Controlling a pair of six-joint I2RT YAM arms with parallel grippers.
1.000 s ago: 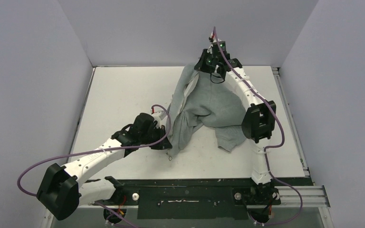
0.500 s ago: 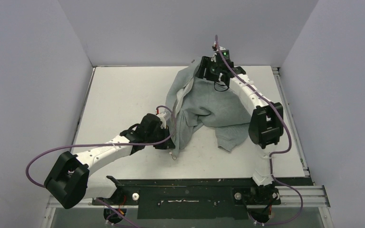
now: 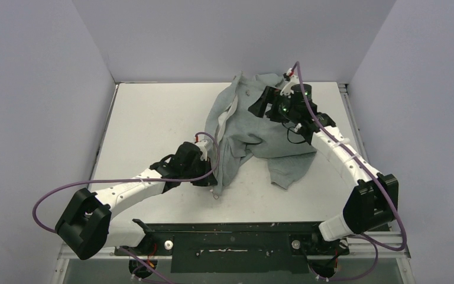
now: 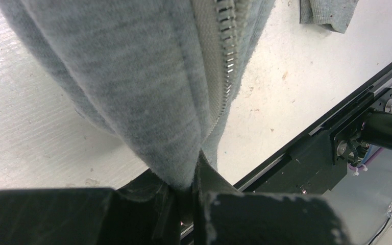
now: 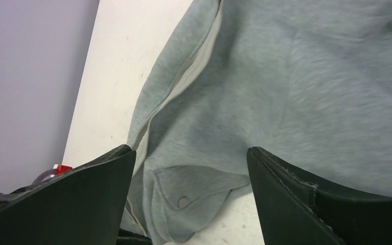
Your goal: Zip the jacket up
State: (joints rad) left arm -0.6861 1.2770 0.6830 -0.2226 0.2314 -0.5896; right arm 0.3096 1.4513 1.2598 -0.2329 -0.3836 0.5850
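The light grey jacket [image 3: 266,136] lies crumpled on the white table [image 3: 148,118], its pale zipper [image 3: 230,112] running down its left edge. My left gripper [image 3: 208,176] is shut on the jacket's lower edge beside the zipper. In the left wrist view the jacket fabric [image 4: 148,87] is pinched in the left gripper [image 4: 196,185], and the zipper teeth [image 4: 227,51] run up from there. My right gripper [image 3: 259,108] hovers open over the jacket's upper part. From the right wrist, the right gripper [image 5: 191,155] holds nothing, with the jacket [image 5: 296,87], its zipper [image 5: 176,89] and a snap pocket flap [image 5: 184,201] below.
Grey walls close in the table on the left, back and right. A black rail [image 3: 242,234] with the arm bases runs along the near edge. Purple cables loop from both arms. A jacket sleeve end [image 3: 287,174] lies toward the near right.
The right gripper opened and let go of the jacket's top, moving toward the near edge. The raised fabric dropped onto the table. The left gripper kept its hold.
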